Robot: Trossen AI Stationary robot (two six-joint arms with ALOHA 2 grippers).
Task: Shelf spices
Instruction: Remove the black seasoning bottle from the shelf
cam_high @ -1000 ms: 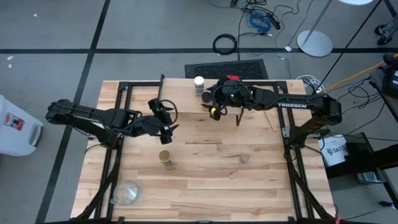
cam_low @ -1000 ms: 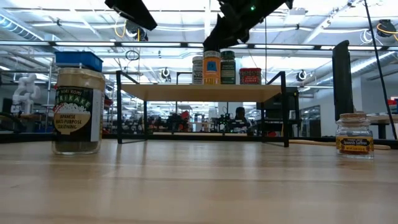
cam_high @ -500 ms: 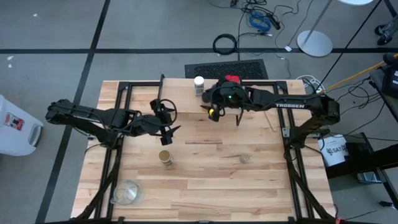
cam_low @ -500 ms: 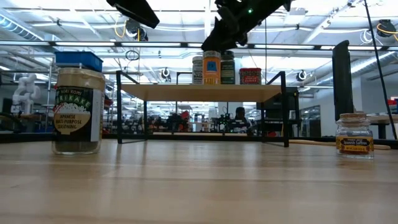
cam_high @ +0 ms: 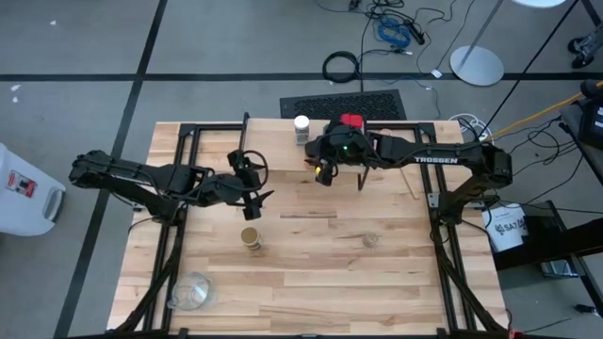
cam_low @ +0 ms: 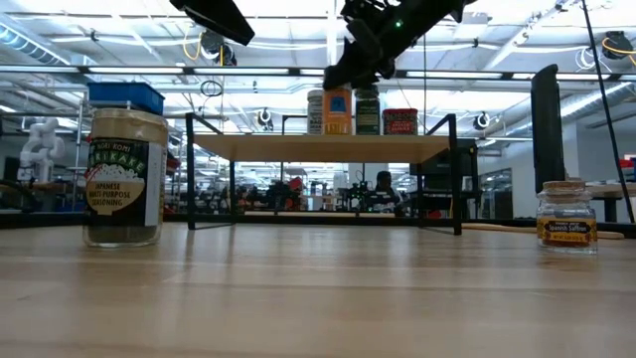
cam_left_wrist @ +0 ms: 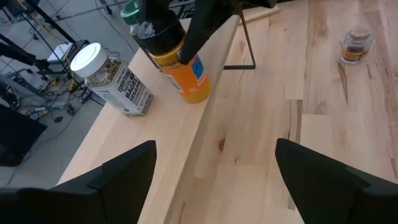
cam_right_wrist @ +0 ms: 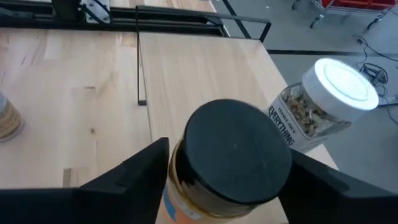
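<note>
orange jar (cam_left_wrist: 186,78) with black lid (cam_right_wrist: 236,149), white-lidded jar (cam_left_wrist: 115,81), red tin (cam_low: 399,121)

Pale, matt wooden shelf (cam_left_wrist: 186,149); orange jar (cam_right_wrist: 221,168) topped with smooth black plastic lid.

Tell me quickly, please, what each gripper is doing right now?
Left gripper: open, holding nothing, above the table beside the shelf.
Right gripper: fingers around the black-lidded orange jar on the shelf; a firm grip cannot be told.
</note>
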